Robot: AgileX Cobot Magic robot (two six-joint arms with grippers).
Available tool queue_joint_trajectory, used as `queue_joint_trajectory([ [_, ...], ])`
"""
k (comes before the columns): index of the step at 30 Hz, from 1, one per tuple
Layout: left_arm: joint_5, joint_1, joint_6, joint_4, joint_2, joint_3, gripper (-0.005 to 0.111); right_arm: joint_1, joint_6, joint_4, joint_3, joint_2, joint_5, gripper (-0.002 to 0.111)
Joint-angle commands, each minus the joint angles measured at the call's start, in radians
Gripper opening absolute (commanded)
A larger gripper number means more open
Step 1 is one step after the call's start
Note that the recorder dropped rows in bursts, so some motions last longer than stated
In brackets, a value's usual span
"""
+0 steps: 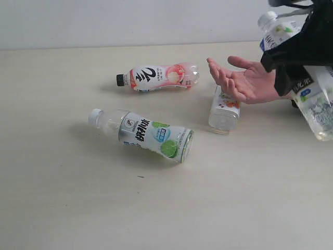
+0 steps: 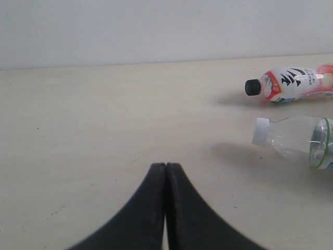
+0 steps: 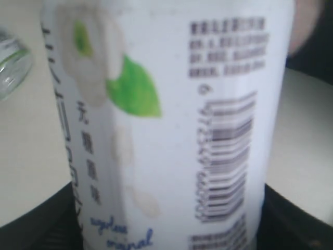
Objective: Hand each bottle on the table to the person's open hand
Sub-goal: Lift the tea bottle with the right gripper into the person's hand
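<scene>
The table is pale beige with a faint grain. Three bottles lie on their sides on it. The pink-and-white bottle sits toward 12 o'clock, its black cap pointing to 9 o'clock. The lime-picture bottle lies near the middle, its white cap toward 10 o'clock and its base toward 4 o'clock. A clear white-label bottle lies toward 3 o'clock with its base facing 6 o'clock and its top hidden under the open hand. That hand is palm up, with its spread fingers pointing to 9 o'clock. The leaf-label bottle is off the table at 2 o'clock. It is tilted, with its white cap toward 11 o'clock.
</scene>
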Motion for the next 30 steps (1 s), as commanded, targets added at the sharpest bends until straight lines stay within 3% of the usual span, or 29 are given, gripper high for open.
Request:
queue_joint_trajectory([
  [1, -0.007, 0.002, -0.003, 0.003, -0.005, 0.003, 0.003, 0.002, 0.125, -0.100, -0.073, 0.034, -0.012, 0.000],
  [15, -0.007, 0.002, -0.003, 0.003, -0.005, 0.003, 0.003, 0.002, 0.064, -0.031, -0.377, 0.384, 0.032, 0.000],
  [30, -0.007, 0.002, -0.003, 0.003, -0.005, 0.003, 0.003, -0.019, 0.027, 0.037, -0.544, 0.609, 0.032, 0.000],
])
